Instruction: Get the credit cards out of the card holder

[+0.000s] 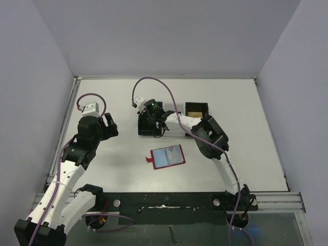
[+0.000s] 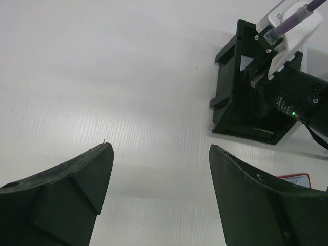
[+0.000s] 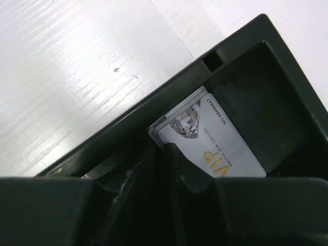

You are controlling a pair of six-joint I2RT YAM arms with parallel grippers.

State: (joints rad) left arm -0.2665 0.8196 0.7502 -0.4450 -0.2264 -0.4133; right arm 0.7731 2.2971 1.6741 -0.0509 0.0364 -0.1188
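**Top view.** Wallet [image 1: 167, 157] lies open on the worktop [image 1: 246, 154], lining up, well apart from both arms. Right gripper [image 1: 148, 117] is down in a black bin [image 1: 146, 132]. A second bin [image 1: 197, 108] just beside it holds something tan. Left gripper [image 1: 110, 127] hovers over bare worktop. We count one wallet and two bins.

**Left wrist.** Jaws wide, nothing between them. The bin [image 2: 241, 118] and a red wallet corner [image 2: 296, 177] show at right.

**Right wrist.** Jaws narrow, at the near edge of a white card [image 3: 218, 146] lettered VIP, inside the bin. One card is sure. A grey edge beneath may be a second; we cannot tell.

We judge the step in hand as dropping a card off. Next: part the jaws, lift clear, head for the wallet. Whether the wallet holds more cards we cannot tell.
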